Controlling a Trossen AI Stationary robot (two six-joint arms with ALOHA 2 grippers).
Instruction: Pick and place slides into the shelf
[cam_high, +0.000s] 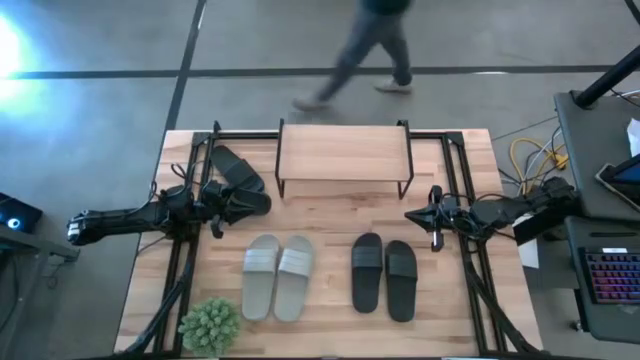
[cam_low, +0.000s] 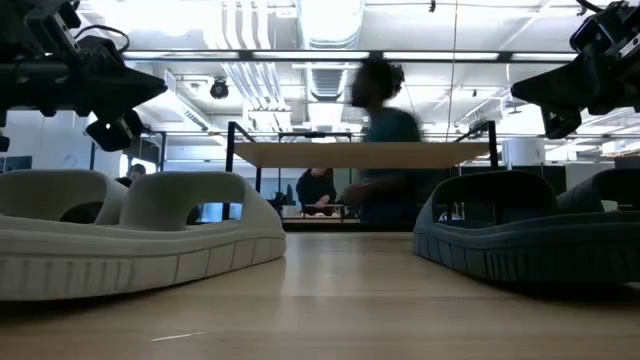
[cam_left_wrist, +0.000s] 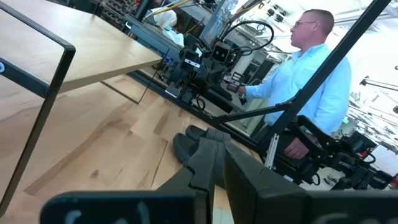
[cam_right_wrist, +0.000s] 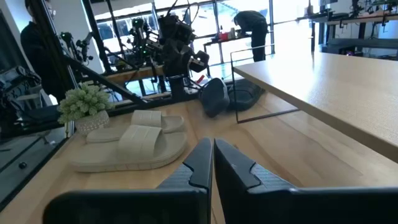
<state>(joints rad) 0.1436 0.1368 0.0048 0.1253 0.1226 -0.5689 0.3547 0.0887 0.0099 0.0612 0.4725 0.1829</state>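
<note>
The shelf (cam_high: 343, 152) stands at the table's far middle, its plank top bare. The pale slides (cam_high: 277, 277) lie side by side, soles down, at the near middle. The black slides (cam_high: 384, 275) lie to their right. Another dark pair (cam_high: 238, 178) lies left of the shelf. My left gripper (cam_high: 255, 204) hovers by that dark pair, shut, pointing right; its closed fingers show in the left wrist view (cam_left_wrist: 216, 163). My right gripper (cam_high: 410, 215) hangs right of the shelf's near corner, shut, pointing left (cam_right_wrist: 212, 152). In the low view both grippers are raised above the slides (cam_low: 130, 230).
A small green plant (cam_high: 210, 325) sits at the near left corner. Black frame rails (cam_high: 462, 190) run along both table sides. A person (cam_high: 365, 50) walks past beyond the far edge. Another person in a pale blue shirt (cam_left_wrist: 311, 68) stands beyond the table's right side.
</note>
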